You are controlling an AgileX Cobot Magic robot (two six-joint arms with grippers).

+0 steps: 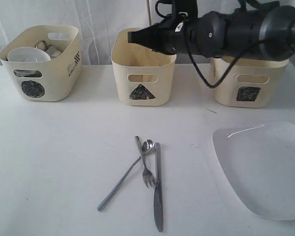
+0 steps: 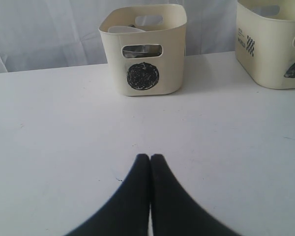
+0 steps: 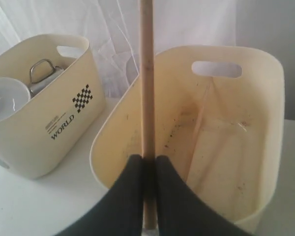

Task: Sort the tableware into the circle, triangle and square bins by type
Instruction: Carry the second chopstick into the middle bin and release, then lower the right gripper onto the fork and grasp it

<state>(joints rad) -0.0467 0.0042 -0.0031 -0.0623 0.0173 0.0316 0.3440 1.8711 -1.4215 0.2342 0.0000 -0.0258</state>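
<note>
Now your right end effector (image 3: 147, 161) is clamped on a wooden chopstick (image 3: 146, 73) over the triangle bin (image 3: 268, 147), so the drop looks next: part the jaws only once it hangs inside the rim, while your left end effector (image 2: 150, 160) sits closed, empty.

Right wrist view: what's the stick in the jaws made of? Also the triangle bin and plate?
The chopstick: looks like wood, matte pale tan, faint grain. The triangle bin: probably plastic, cream, matte, moulded handle slots. The plate: white, glossy highlight near the rim; glazed ceramic or melamine, cannot tell which.
</note>
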